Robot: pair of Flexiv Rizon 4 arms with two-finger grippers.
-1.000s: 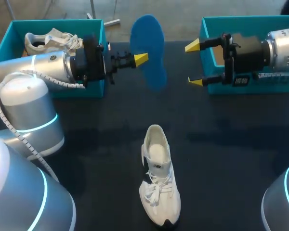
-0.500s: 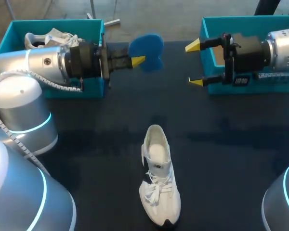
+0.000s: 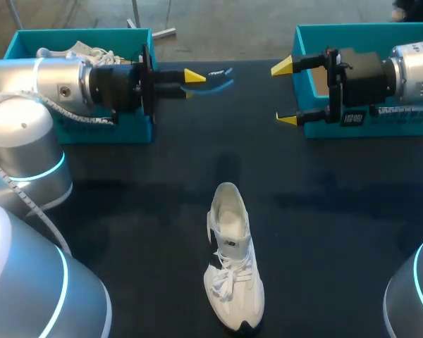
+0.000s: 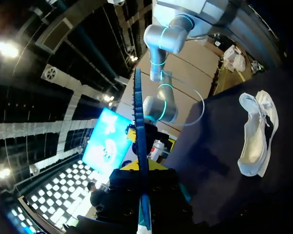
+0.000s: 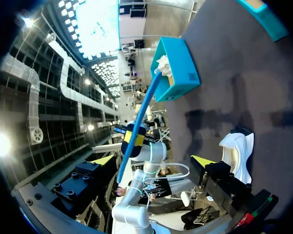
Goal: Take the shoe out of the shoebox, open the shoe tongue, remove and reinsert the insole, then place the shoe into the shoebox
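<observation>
Now: left tool [image 3: 192,82] clamps blue insole [image 3: 222,72] at 12 o'clock; right tool [image 3: 284,93], jaws wide apart, at 2 o'clock. White shoe [image 3: 233,264] lies on table [image 3: 141,211] at 6 o'clock.

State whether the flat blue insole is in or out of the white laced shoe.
Out: the left claw grips the blue insole aloft, far from the white shoe.

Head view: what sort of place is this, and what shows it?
Likely a robot lab workbench: left arm and right arm over a dark table, two teal shoeboxes, a white shoe.
</observation>
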